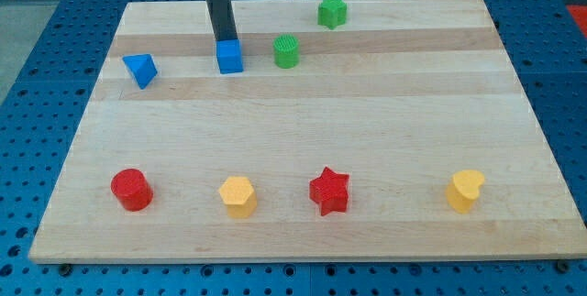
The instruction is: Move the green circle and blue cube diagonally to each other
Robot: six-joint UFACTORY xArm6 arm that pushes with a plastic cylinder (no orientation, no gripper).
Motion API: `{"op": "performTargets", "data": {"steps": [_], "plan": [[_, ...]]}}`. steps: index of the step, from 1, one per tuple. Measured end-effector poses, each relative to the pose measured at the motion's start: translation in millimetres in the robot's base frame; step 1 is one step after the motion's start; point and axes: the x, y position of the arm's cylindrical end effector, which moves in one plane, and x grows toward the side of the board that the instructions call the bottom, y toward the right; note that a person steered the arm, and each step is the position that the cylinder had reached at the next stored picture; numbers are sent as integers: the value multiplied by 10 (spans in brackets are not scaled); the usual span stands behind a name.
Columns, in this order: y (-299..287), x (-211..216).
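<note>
Touching, it seems, my tip [226, 39] meets blue cube [230, 57] beside green circle [287, 51].

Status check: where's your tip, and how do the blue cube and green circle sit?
My tip at blue cube, top side. Green circle level to its right, small gap. Nothing between.

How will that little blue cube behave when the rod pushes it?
The blue cube sits flat on the board, so it likely slides, not rolls. My tip touches its top edge; an off-centre push may turn it.
</note>
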Motion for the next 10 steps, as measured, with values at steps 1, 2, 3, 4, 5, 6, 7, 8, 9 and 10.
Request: {"op": "performTargets", "data": {"steps": [1,2,3,4,5,6,7,8,9,10], "plan": [[0,-10],[0,-205],[47,-330],[212,-303],[388,-150],[598,-62],[801,-46],[994,3],[1153,118],[1177,299]]}}
